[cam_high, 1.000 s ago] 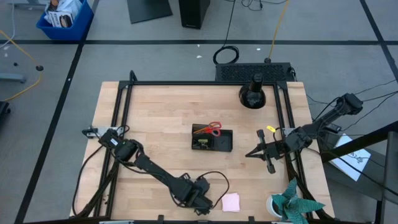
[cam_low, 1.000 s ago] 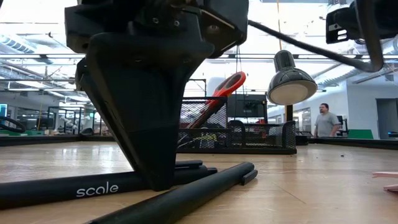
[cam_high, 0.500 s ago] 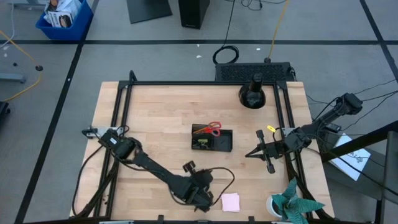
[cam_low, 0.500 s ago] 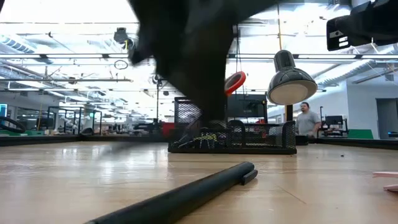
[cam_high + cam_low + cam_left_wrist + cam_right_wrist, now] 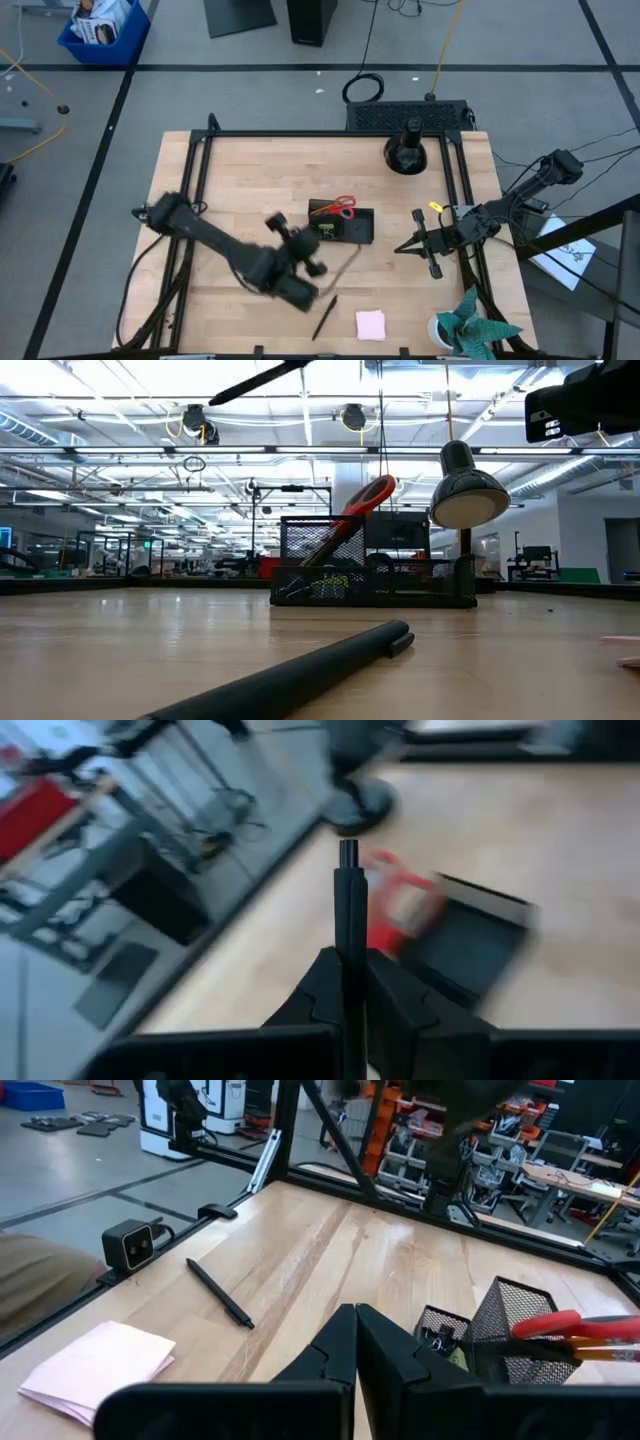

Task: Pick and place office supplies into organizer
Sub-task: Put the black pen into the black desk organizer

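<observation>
where overhead blurs, left pincer (image 5: 349,982) grips pen (image 5: 348,910).

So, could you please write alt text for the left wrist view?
The left gripper is shut on a black pen that stands up between its fingers. Beyond it, blurred, are the black organizer with red-handled scissors on the wooden table.

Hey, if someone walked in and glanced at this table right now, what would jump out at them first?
The left gripper, mid-table, shut on a black pen beside the organizer. Red-handled scissors stick out of that organizer. A second black pen and a pink sticky-note pad lie near the front edge.
</observation>
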Controlling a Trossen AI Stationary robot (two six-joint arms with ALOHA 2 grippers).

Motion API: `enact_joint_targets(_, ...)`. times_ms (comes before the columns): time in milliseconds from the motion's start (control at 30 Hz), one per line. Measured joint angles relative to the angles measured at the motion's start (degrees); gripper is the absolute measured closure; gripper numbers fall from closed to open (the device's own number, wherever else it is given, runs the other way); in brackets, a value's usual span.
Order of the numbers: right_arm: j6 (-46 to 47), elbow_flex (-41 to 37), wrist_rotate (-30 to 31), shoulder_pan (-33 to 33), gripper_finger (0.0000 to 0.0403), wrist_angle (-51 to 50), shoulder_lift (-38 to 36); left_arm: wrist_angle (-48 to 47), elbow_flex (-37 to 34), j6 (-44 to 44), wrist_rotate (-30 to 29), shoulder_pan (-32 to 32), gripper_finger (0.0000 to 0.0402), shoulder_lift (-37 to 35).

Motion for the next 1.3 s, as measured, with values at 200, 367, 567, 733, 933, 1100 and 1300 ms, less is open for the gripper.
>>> enact_joint_targets(200,0.0,0.0,0.0,0.0,0.0403,-0.3,0.0,6.4,-13.9,1.0,-2.4,4.0,0.0375,-12.6)
enact_joint_targets(367,-0.1,0.0,0.0,0.0,0.0403,-0.3,0.0,28.4,-29.8,14.1,2.7,9.4,0.0376,-22.1)
enact_joint_targets(567,-0.9,0.0,0.2,0.0,0.0403,1.2,0.0,75.8,-48.2,41.7,23.7,17.2,0.0387,-27.2)
enact_joint_targets(733,-1.6,0.0,0.2,0.0,0.0403,3.3,0.0,99.7,-56.6,52.5,35.6,22.4,0.0374,-26.5)
enact_joint_targets(933,-1.6,0.0,0.2,0.0,0.0403,2.8,0.0,117.5,-62.3,54.0,47.3,27.5,0.0383,-21.3)
enact_joint_targets(1100,-1.6,0.0,0.2,0.0,0.0403,1.9,0.0,121.5,-62.8,52.9,50.3,29.0,0.0383,-16.2)
enact_joint_targets(1300,-1.4,0.0,0.2,0.0,0.0403,-0.7,0.1,122.0,-62.7,52.6,50.3,28.4,0.0373,-12.9)
